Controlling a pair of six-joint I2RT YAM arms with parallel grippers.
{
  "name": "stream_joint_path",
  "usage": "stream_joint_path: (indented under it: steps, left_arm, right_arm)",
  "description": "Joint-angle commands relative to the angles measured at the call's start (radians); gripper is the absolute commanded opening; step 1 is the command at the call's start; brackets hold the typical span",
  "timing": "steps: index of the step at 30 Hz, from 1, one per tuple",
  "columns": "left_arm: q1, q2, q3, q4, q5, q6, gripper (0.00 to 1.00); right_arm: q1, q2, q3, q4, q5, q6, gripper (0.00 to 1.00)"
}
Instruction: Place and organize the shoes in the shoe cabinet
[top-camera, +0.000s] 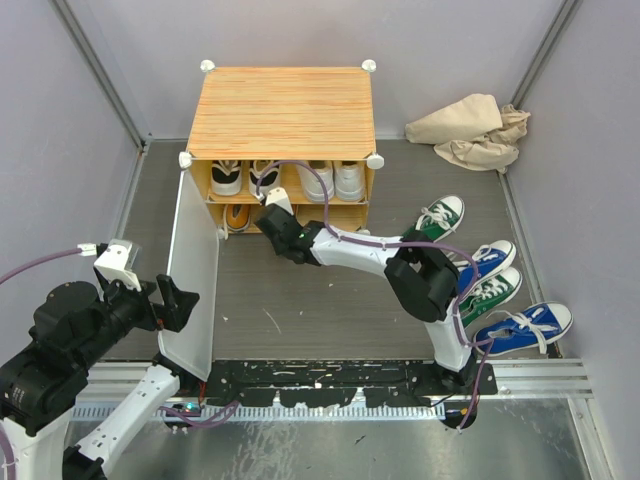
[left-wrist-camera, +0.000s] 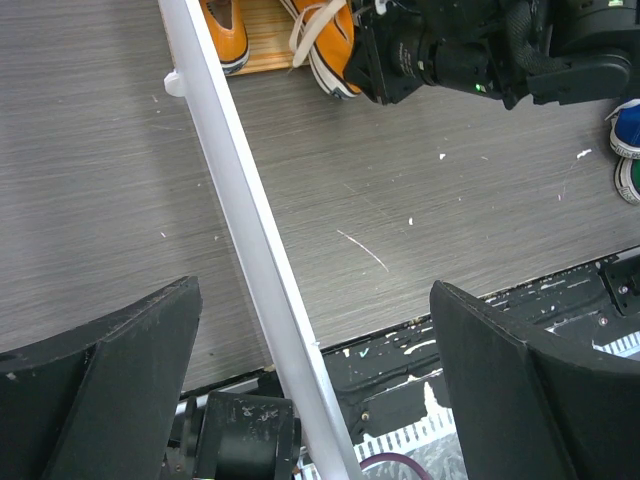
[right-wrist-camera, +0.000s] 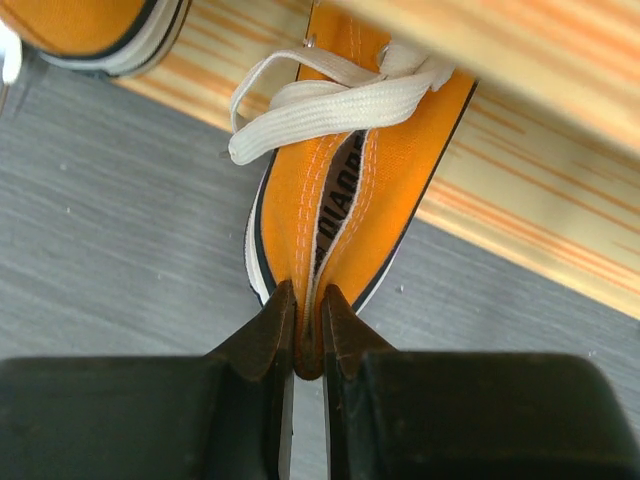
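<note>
The shoe cabinet (top-camera: 283, 108) stands at the back with its white door (top-camera: 192, 275) swung open toward me. My right gripper (right-wrist-camera: 308, 296) is shut on the heel of an orange shoe (right-wrist-camera: 370, 190), whose toe lies on the lower shelf (right-wrist-camera: 520, 235) while the heel is over the floor. The second orange shoe (right-wrist-camera: 90, 30) lies on that shelf to its left. My left gripper (left-wrist-camera: 315, 300) is open, its fingers (left-wrist-camera: 110, 380) wide apart on either side of the door's edge (left-wrist-camera: 250, 250). Black-and-white shoes (top-camera: 227, 178) and white shoes (top-camera: 348, 180) stand on the upper shelf.
Two green shoes (top-camera: 440, 217) (top-camera: 492, 290) and two blue shoes (top-camera: 488, 261) (top-camera: 525, 328) lie on the floor at the right, beside my right arm. A crumpled beige cloth (top-camera: 470, 130) lies at the back right. Grey walls close in both sides.
</note>
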Motion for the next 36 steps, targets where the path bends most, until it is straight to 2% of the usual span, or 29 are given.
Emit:
stream_joint_path:
  steps: [1, 17, 28, 30, 34, 36]
  left_arm:
    - [-0.005, 0.019, 0.002, 0.019, -0.012, 0.007, 0.98]
    - [-0.005, 0.022, -0.026, 0.019, -0.020, 0.021, 0.98]
    - [-0.008, 0.014, -0.036, 0.014, -0.020, 0.020, 0.98]
    - [-0.008, 0.013, -0.035, 0.012, -0.021, 0.019, 0.98]
    - [-0.008, 0.009, -0.035, 0.009, -0.023, 0.016, 0.98]
    - [-0.008, 0.009, -0.034, 0.008, -0.023, 0.015, 0.98]
  right_arm:
    - [-0.018, -0.005, 0.108, 0.178, 0.071, -0.034, 0.01]
    - [-0.051, 0.144, 0.271, 0.213, 0.173, -0.062, 0.01]
    - [-0.061, 0.201, 0.318, 0.185, 0.134, -0.061, 0.01]
    - [-0.061, 0.208, 0.316, 0.180, 0.132, -0.056, 0.10]
    - [-0.061, 0.224, 0.320, 0.179, 0.124, -0.054, 0.33]
    - [-0.061, 0.227, 0.324, 0.180, 0.116, -0.056, 0.40]
